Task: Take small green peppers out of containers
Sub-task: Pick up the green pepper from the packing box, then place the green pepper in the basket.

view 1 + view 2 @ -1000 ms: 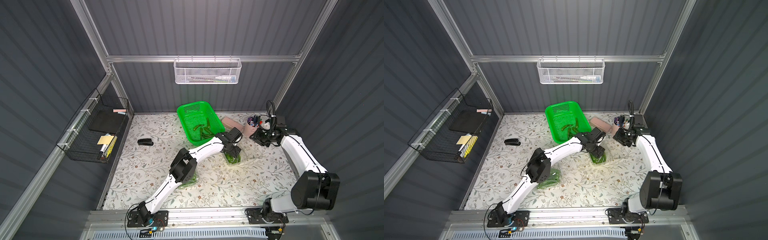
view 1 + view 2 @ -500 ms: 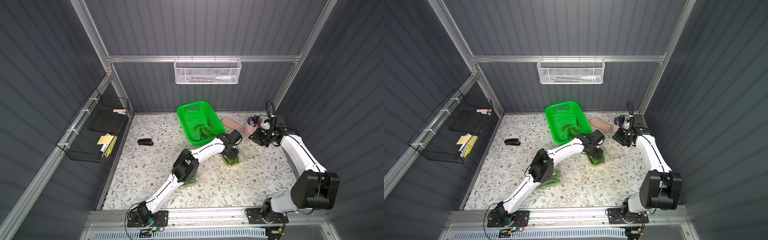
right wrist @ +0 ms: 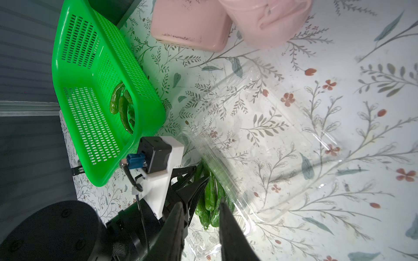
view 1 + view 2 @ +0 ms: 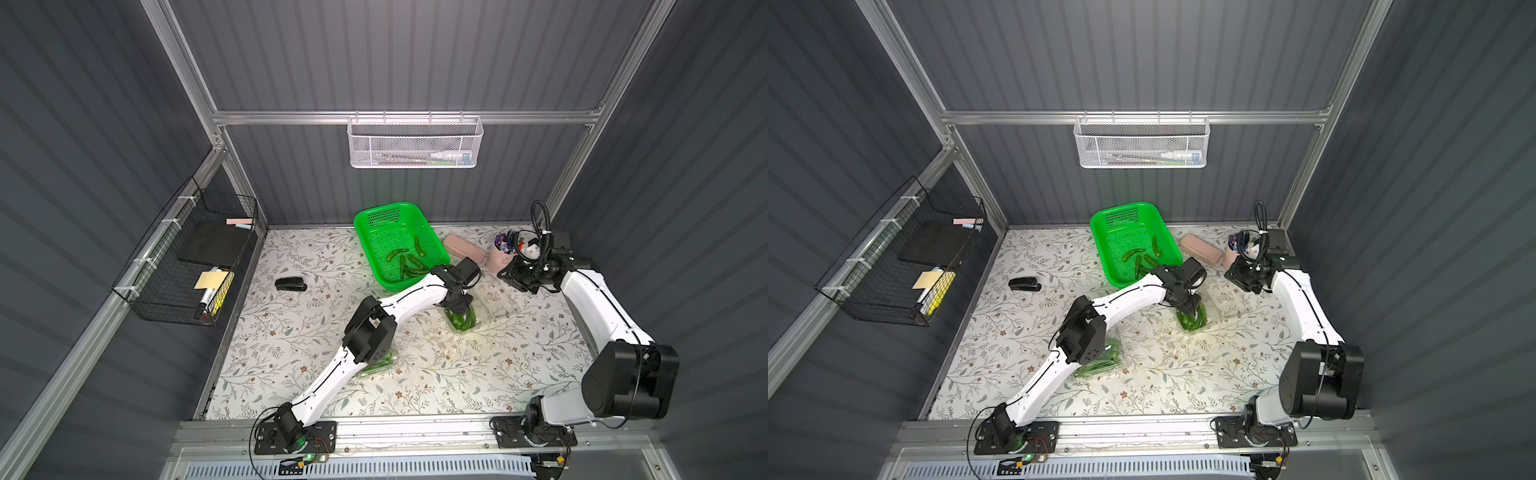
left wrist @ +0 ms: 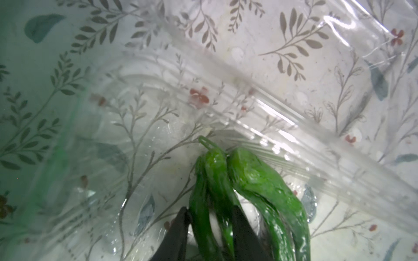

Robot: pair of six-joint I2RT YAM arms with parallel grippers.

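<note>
Now: left fingers [image 5: 178,228] pinch small green peppers [image 5: 217,180] inside container [image 5: 282,126] (spread wider a second ago); right fingers [image 3: 228,226] parted, empty.

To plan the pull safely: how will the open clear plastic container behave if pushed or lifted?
The container looks thin and see-through, so probably light and floppy. Glossy and smooth, it may slide or lift with the peppers.
</note>
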